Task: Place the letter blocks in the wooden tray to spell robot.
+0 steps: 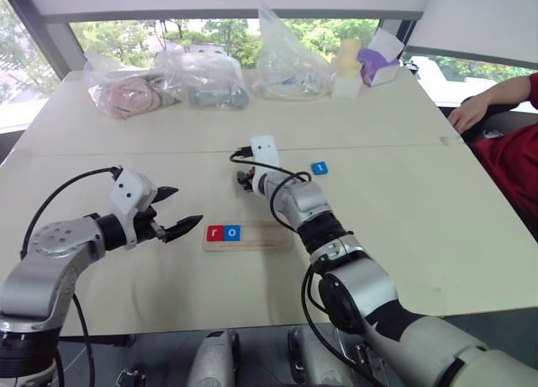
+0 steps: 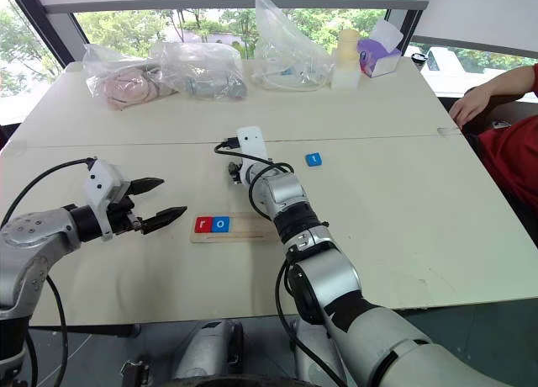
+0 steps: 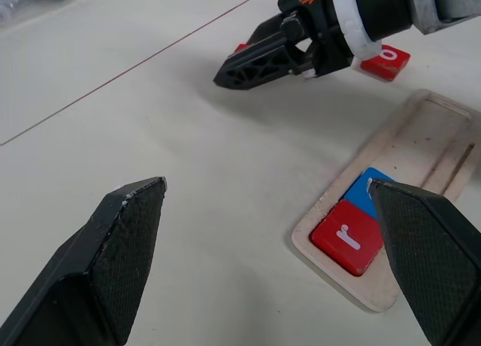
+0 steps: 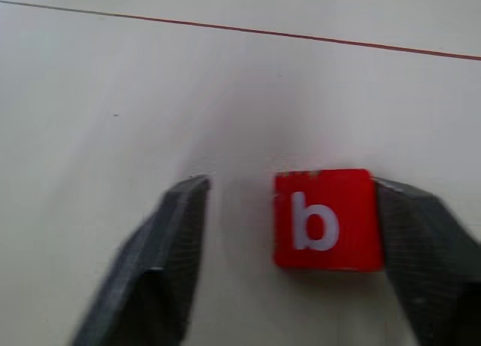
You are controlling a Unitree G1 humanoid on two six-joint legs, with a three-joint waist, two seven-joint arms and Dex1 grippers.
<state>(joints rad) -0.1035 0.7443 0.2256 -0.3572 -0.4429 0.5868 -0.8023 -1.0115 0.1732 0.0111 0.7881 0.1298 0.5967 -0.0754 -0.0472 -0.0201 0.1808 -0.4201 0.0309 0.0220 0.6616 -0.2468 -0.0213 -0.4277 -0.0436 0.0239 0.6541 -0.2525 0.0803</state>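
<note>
The wooden tray (image 1: 267, 237) lies at the middle of the table with a red r block (image 1: 215, 233) and a blue o block (image 1: 233, 232) at its left end. A blue t block (image 1: 319, 167) lies loose farther back on the right. My right gripper (image 4: 289, 186) is low over the table behind the tray, with a red b block (image 4: 325, 220) between its fingers. One finger touches the block and the other stands apart. Another red block (image 3: 386, 60) lies beside that arm. My left gripper (image 1: 181, 210) hovers open left of the tray, holding nothing.
Several plastic bags (image 1: 202, 80), a pale bottle (image 1: 347, 67) and a purple box (image 1: 378, 63) line the table's far edge. A person's hand (image 1: 469, 111) rests at the far right corner. A seam (image 1: 126, 151) crosses the table behind the tray.
</note>
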